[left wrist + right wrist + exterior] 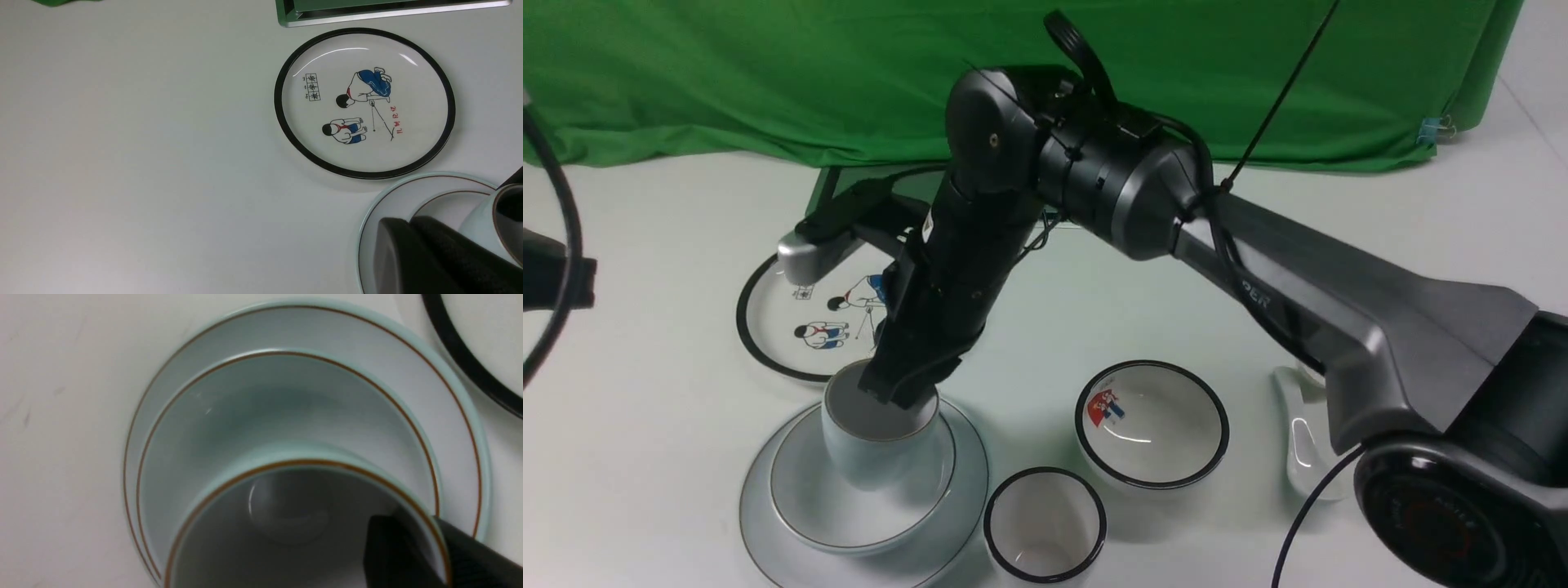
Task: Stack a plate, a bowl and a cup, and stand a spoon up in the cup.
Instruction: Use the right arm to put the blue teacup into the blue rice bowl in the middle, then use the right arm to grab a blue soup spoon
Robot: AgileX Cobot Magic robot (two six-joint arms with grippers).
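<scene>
A pale worktop (pixel 645 367) fills the front view, with green cloth behind it. The right arm (pixel 1258 278) reaches from lower right across to lower left.

At lower left sits the plate (pixel 768 531), with the bowl (pixel 800 506) nested in it and the cup (pixel 866 457) upright in the bowl. So the stack looks built, and we judge that only the spoon is left to do.

The right end effector (pixel 903 396) is narrow and pinches the cup's far rim. The right wrist view shows one finger (pixel 388 547) inside the wall and the other outside.

The spoon (pixel 1303 453) lies at lower right, well apart from that end effector and partly hidden under the right arm's forearm. Its long axis runs up and down the frame, with the scoop towards the bottom. We cannot see whether the handle bears marks.

The right arm is the nearer one, as the left arm (pixel 547 273) only shows at the far left edge. The left end effector (pixel 408 245) appears as dark shapes in its wrist view, and it is shut.
</scene>
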